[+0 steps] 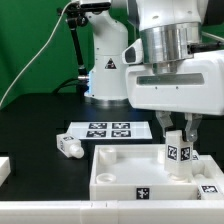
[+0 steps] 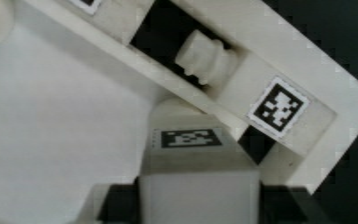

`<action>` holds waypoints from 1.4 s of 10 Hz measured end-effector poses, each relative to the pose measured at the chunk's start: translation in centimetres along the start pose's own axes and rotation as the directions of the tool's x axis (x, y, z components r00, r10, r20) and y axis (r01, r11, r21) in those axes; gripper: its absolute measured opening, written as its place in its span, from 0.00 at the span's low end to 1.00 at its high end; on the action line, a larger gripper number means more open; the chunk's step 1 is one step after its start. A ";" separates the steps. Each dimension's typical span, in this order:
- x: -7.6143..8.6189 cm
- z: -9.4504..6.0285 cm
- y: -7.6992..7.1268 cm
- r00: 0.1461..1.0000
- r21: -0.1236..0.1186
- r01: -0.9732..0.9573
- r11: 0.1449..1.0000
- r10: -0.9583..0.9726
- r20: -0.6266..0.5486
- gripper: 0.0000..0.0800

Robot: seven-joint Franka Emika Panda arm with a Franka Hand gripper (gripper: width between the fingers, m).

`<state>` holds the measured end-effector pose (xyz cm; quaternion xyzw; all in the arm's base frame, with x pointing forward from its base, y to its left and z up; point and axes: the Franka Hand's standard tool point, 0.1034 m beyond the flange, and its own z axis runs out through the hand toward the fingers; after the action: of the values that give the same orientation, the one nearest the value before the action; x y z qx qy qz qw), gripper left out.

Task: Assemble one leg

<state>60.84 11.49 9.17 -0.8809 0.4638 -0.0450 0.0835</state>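
Note:
My gripper (image 1: 178, 128) is shut on a leg (image 1: 177, 153), a white blocky peg with a black-and-white tag, held upright. It stands in or just above the near right corner of the large white square panel (image 1: 112, 172); I cannot tell whether it touches. In the wrist view the held leg (image 2: 202, 195) fills the space between my two dark fingers (image 2: 117, 200), above the panel's wall with its tag (image 2: 282, 107). A second leg (image 1: 68, 146) lies on its side on the black table, left of the panel. Another leg-like white part (image 2: 202, 55) lies beyond the panel wall.
The marker board (image 1: 107, 130) lies flat behind the panel. A white part (image 1: 4, 170) sits at the exterior view's left edge. A white strip (image 1: 60, 212) runs along the front. The robot base (image 1: 105, 70) stands at the back before a green backdrop.

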 end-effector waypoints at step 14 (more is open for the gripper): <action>0.3 0.5 0.4 0.381 -0.012 0.925 0.381 -0.925 0.010 0.81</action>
<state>60.78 11.12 8.61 -0.9906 -0.1045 -0.0796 0.0378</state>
